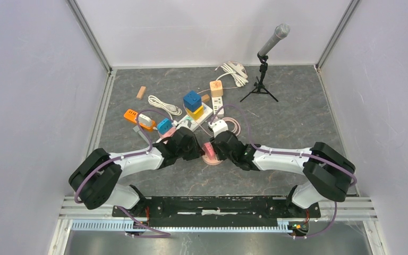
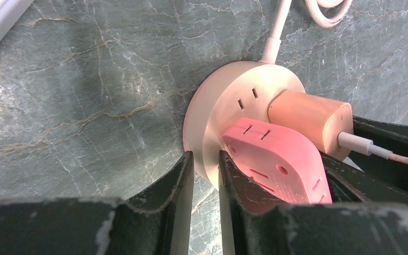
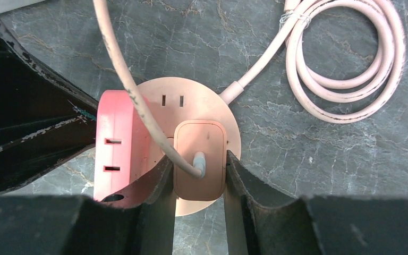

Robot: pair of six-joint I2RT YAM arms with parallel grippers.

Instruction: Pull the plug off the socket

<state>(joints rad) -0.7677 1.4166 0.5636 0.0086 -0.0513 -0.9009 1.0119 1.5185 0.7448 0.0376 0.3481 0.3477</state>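
Two robot arms meet nose to nose over a round pale-pink plastic socket (image 1: pixel 211 158) lying flat near the middle of the grey marble-patterned table (image 1: pixel 297 117).

The right claw (image 3: pixel 199 158) is clamped on the peach rounded-block plastic plug (image 3: pixel 199 141). One dark finger is pressed against each long side, so the hold falls on the body and not on the thin pinkish cable (image 3: pixel 122 69) that leaves its top and arches away. The plug sits fully seated in the socket face, just beside a coral-red plastic multi-outlet adapter (image 3: pixel 114 154) that fills the neighbouring outlet. The pull itself looks not yet made.

The left claw (image 2: pixel 206 159) comes in from the opposite side, with its fingers drawn nearly together at the socket's rim. That looks like an anchoring hold, meant to keep the light disc on the table while the other arm draws the plug out. The wrist view shows that those fingers pinch the rim.

The socket's own coiled pink power cord (image 3: pixel 350 64) lies slack on the far side, so it would offer little resistance if the disc lifted with the plug. That is probably why a second arm is needed here. A straight pull away from the socket face would suit the plug's prongs best, and the red adapter alongside leaves little room for twisting.
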